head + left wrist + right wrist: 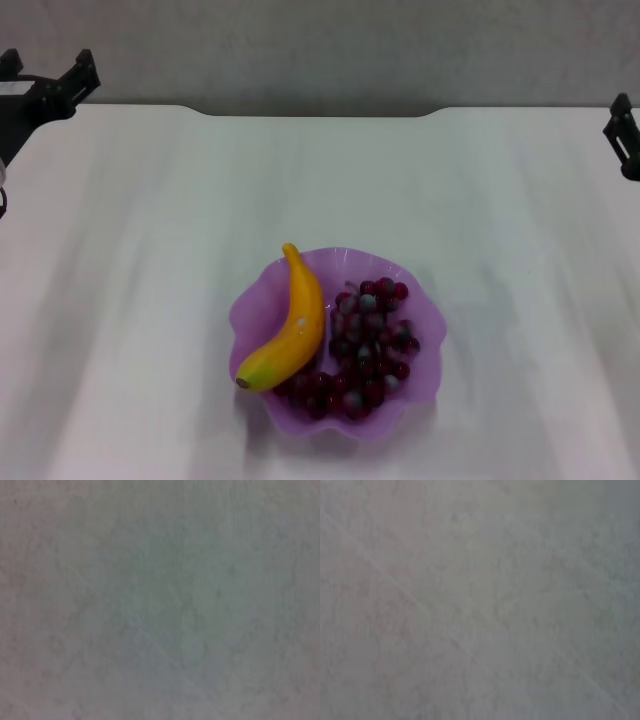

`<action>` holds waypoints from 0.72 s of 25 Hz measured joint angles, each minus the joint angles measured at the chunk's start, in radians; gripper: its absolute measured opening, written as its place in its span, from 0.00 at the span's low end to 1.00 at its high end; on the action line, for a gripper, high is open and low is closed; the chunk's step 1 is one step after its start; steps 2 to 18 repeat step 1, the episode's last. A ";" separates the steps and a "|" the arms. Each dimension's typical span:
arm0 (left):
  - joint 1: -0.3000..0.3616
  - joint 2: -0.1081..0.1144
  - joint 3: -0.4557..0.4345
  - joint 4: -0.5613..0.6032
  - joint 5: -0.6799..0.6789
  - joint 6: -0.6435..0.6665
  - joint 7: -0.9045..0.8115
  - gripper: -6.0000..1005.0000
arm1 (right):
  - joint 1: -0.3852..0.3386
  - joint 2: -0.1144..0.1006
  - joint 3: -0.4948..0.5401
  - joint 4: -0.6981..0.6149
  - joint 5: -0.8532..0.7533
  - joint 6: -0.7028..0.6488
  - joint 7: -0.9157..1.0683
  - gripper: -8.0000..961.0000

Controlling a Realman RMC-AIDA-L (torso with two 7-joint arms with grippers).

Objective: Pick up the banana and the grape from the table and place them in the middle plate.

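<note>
The purple middle plate (420,300) with its wavy rim sits on the white table (150,250), near the front centre in the head view. The yellow banana (295,325) lies curved along the plate's left side, dark tip toward the front. The bunch of dark red-purple grape (365,345) fills the plate's right and front part, touching the banana. My left gripper (48,85) is parked open at the table's far left corner, holding nothing. My right gripper (624,135) sits at the far right edge, partly cut off. Both wrist views show only bare surface.
The table's notched far edge (320,112) runs below a grey wall. White tabletop surrounds the plate on all sides.
</note>
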 joint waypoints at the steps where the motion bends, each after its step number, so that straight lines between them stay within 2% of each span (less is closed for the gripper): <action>1: -0.002 0.001 0.000 0.000 -0.001 0.002 -0.002 0.89 | 0.000 -0.001 0.000 0.000 0.000 0.003 0.005 0.86; 18: -0.002 0.001 0.000 0.000 -0.001 0.002 -0.002 0.89 | 0.000 -0.001 0.000 0.000 0.000 0.003 0.005 0.86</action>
